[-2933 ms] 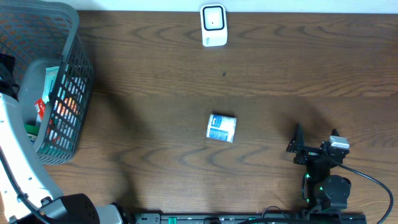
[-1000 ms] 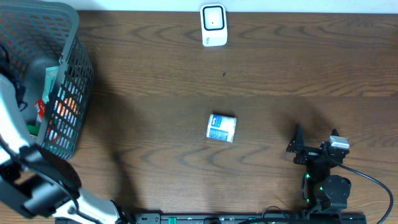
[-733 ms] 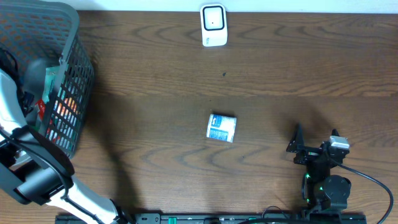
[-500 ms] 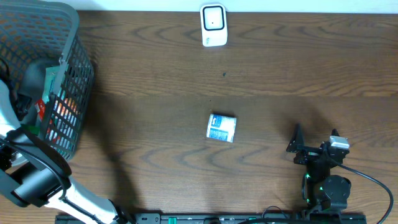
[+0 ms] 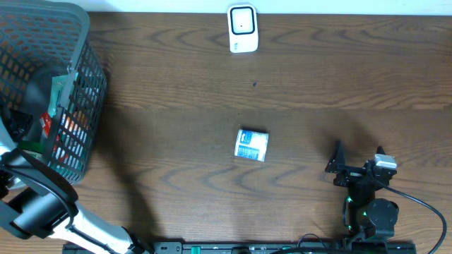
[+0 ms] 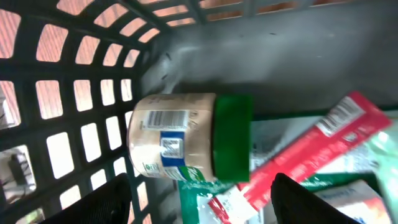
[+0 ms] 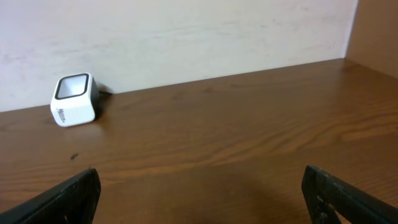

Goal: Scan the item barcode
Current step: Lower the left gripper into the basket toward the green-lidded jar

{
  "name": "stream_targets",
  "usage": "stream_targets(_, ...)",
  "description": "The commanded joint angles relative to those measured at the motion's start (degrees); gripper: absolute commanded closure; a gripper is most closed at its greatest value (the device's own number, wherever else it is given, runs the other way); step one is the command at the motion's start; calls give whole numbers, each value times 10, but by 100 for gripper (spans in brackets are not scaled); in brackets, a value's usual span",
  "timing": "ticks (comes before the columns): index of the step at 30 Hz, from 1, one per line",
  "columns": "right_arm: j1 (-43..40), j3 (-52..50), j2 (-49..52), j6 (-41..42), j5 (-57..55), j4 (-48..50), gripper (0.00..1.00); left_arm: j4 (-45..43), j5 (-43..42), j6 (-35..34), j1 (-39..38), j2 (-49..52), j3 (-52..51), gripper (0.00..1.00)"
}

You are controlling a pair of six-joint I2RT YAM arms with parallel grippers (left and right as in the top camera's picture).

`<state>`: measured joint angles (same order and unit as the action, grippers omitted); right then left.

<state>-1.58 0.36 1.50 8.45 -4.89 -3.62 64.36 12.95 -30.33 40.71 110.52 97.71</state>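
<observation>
One each: basket [image 5: 89, 90], scanner [image 5: 242, 28], carton [image 5: 251, 144], jar [image 6: 180, 146]

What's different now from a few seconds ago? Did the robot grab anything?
The left arm moved down in the overhead view, its elbow folding down beside the basket. Its hand is open inside the basket, facing a jar lying on its side; nothing has been gripped. The box, scanner and right arm stayed put.
</observation>
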Motion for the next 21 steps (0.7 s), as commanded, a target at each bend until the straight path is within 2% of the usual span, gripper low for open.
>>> stream_targets(1,3,0,0,-8,-2,-2,1,-4,-24,18,-8,-45,-3,30)
stream_targets(8,3,0,0,-8,-2,-2,1,-26,-36,24,-7,-87,-15,39)
stream_targets(11,3,0,0,-8,-2,-2,1,-50,-38,24,-3,-108,-45,38)
stream_targets(17,3,0,0,-8,-2,-2,1,-108,-106,43,34,-136,-118,35)
stream_targets(21,6,0,0,-8,-2,-2,1,-107,-125,65,59,-136,-123,34)
